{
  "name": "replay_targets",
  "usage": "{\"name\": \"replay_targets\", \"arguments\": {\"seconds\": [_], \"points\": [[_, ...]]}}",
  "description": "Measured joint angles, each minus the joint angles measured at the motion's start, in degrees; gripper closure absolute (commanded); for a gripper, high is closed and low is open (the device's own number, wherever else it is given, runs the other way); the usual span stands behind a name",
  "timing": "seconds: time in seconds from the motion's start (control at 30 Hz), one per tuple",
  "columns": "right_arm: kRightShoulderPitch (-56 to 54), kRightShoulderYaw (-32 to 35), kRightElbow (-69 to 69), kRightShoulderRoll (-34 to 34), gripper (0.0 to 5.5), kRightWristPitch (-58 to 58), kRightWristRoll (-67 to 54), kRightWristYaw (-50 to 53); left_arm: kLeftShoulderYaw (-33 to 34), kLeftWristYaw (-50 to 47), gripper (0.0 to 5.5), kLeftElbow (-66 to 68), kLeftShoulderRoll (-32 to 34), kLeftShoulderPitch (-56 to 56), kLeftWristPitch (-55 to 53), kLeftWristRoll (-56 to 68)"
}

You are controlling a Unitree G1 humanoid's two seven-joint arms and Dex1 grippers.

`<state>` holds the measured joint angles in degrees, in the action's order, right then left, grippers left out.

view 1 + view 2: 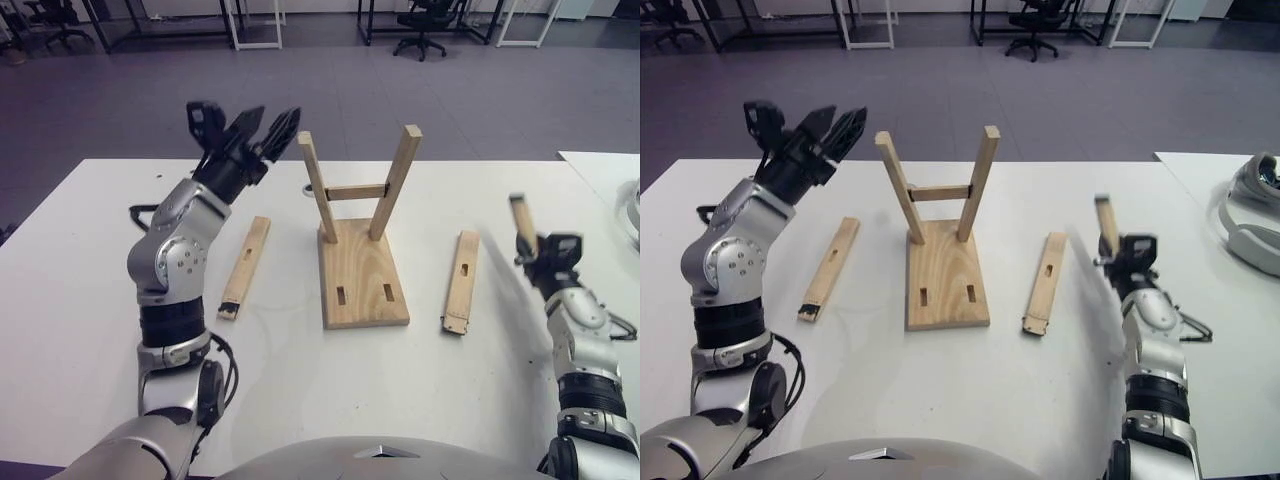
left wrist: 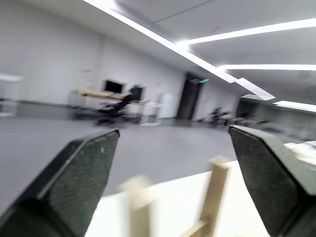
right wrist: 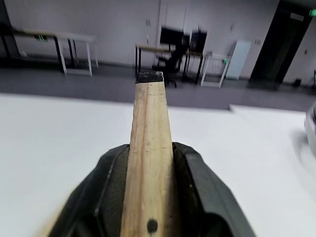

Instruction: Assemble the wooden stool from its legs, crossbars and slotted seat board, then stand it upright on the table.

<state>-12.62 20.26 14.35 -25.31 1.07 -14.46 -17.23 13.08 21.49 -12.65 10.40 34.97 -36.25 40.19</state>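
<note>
White table (image 1: 100, 300) carries all the stool parts. The seat board (image 1: 365, 275) lies flat on it, and two legs (image 1: 318, 190) stand in its far slots, joined by a crossbar (image 1: 357, 191). One loose leg (image 1: 246, 265) lies left of the seat board, a second loose leg (image 1: 462, 280) right of it. My left gripper (image 1: 265, 128) hangs up and left of the board's standing legs, jaws spread wide and empty. My right gripper (image 1: 535, 250), far right of the board, clamps a short wooden bar (image 1: 520, 218) pointing up. I judge the wood light, stiff and a little smooth; each loose leg is best taken at its middle, on the flat faces. The bar's lower end is hidden inside my jaws, and I cannot tell how deep the standing legs sit.
</note>
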Motion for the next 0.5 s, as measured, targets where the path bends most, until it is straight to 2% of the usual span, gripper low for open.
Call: {"name": "replay_targets", "arguments": {"seconds": [0.1, 0.2, 0.4, 0.5], "points": [[-3.4, -4.9, -16.2, 0.1, 4.20, -0.5, -1.2, -1.7, 0.3, -2.3, 1.40, -0.4, -3.5, 3.9, -5.0, 8.7], [-7.2, -13.1, -31.5, 1.3, 4.20, -3.2, -1.3, -3.7, 0.8, -4.5, 1.40, 1.5, -6.8, 9.1, -8.4, 16.2], [-12.5, -22.1, -41.2, 3.0, 4.20, -8.9, -1.1, -5.1, 1.5, -8.5, 1.40, 3.6, -10.6, 11.4, -10.9, 25.5], [-12.5, -23.4, -41.9, 3.2, 4.20, -9.4, -1.0, -6.2, 1.6, -9.8, 1.98, 3.5, -10.6, 11.5, -10.9, 27.8]]}}
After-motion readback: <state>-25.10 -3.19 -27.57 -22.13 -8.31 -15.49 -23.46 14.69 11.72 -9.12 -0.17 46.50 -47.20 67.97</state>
